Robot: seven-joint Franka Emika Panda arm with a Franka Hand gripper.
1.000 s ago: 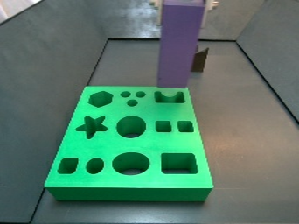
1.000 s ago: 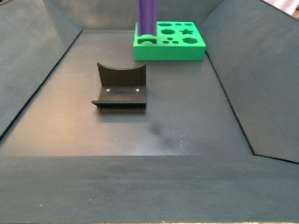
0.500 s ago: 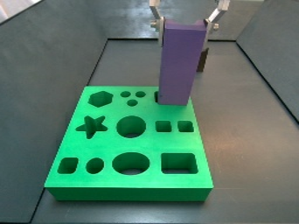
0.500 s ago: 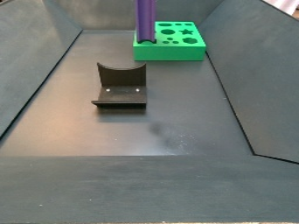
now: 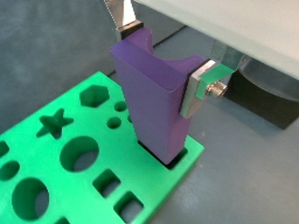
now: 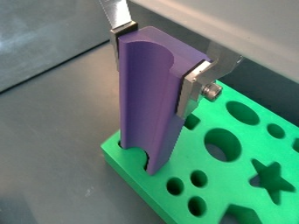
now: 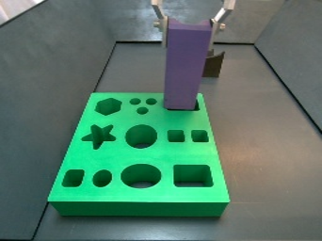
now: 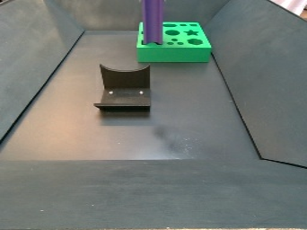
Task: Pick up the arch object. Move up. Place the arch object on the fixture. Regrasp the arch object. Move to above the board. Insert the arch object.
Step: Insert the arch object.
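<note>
My gripper (image 5: 162,59) is shut on the top end of the purple arch object (image 5: 158,101), which stands upright. Its lower end is just over the arch cut-out at a corner of the green board (image 5: 47,166). The silver fingers (image 6: 195,80) clamp its two sides in both wrist views. In a side view the arch object (image 7: 186,64) is just over the board (image 7: 138,174) at its far edge, with the gripper (image 7: 189,17) above. In a side view the arch object (image 8: 153,20) stands at the board's (image 8: 175,47) near left corner. The fixture (image 8: 122,88) stands empty on the floor.
Dark sloping walls (image 8: 42,76) enclose the dark floor (image 8: 156,135). The board (image 6: 222,166) has star, hexagon, circle and square cut-outs. The fixture (image 7: 217,64) shows partly behind the arch object in a side view.
The gripper has moved down with the arch object; its lower end has gone from above the board to just over the arch cut-out.
</note>
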